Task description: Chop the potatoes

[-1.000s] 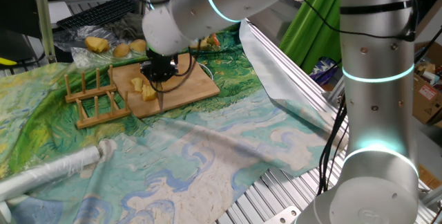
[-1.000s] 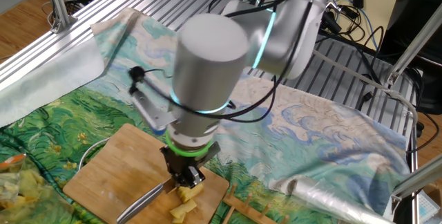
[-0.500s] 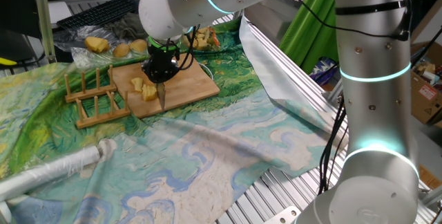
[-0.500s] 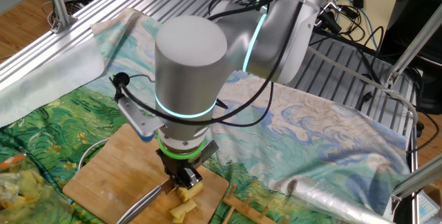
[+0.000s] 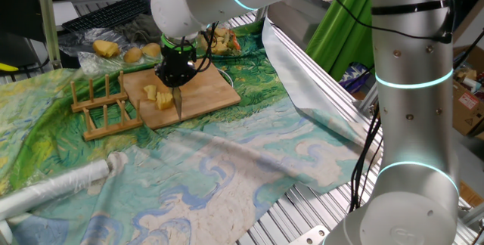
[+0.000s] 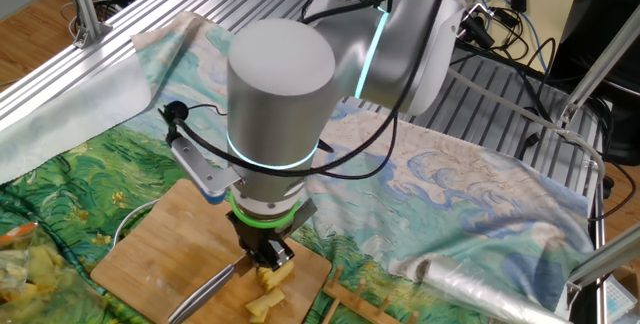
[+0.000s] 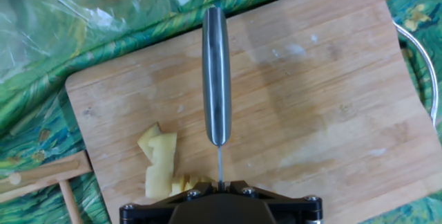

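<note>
I have the gripper [image 5: 176,86] pointing straight down over the wooden cutting board [image 5: 204,94], its fingers clenched on a knife [image 7: 216,79]; the hand view shows the steel handle running away from the gripper across the board, with the thin edge of the blade just below it. In one fixed view I see the blade reaching down to the board's near edge, right beside the potatoes [image 5: 158,97]. They lie as several pale-yellow chunks clustered on the board toward the corner nearest the wooden rack [image 5: 102,107], and in the hand view the chunks [image 7: 160,162] sit just left of the blade, some partly hidden under the gripper body. From the other fixed view I see the same chunks [image 6: 272,282] directly below the gripper [image 6: 266,258], with the knife handle [image 6: 205,291] slanting out toward the lower left. The board rests on a green and blue painted cloth [image 5: 227,162]. Beyond the board I can make out whole potatoes [image 5: 125,51] lying on clear plastic.
</note>
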`<control>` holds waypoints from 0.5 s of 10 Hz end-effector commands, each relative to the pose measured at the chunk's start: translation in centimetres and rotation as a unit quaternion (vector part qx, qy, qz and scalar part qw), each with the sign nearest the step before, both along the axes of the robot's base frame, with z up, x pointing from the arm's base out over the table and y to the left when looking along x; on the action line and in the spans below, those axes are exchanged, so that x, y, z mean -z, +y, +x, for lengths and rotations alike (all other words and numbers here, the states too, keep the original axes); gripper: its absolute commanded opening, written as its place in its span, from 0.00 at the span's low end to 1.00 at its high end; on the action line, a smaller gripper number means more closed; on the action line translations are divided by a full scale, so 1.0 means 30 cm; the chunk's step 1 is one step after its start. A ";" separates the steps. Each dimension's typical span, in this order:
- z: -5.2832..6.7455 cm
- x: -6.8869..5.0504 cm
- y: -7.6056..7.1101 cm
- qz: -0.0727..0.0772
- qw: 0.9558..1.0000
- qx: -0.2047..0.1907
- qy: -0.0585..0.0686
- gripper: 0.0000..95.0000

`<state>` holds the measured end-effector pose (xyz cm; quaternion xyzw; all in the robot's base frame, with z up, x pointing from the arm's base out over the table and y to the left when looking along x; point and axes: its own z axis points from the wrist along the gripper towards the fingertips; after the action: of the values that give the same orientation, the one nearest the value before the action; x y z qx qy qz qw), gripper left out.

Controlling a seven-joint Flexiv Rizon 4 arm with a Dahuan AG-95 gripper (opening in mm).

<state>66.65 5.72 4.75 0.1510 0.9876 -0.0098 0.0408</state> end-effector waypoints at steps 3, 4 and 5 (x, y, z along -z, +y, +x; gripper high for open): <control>0.033 -0.031 -0.012 -0.007 1.000 -0.012 -0.002 0.00; 0.042 -0.038 -0.017 -0.007 1.000 -0.016 -0.004 0.00; 0.044 -0.041 -0.019 -0.007 1.000 -0.017 -0.004 0.00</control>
<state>68.19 5.16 5.88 0.1330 0.9900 -0.0145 0.0456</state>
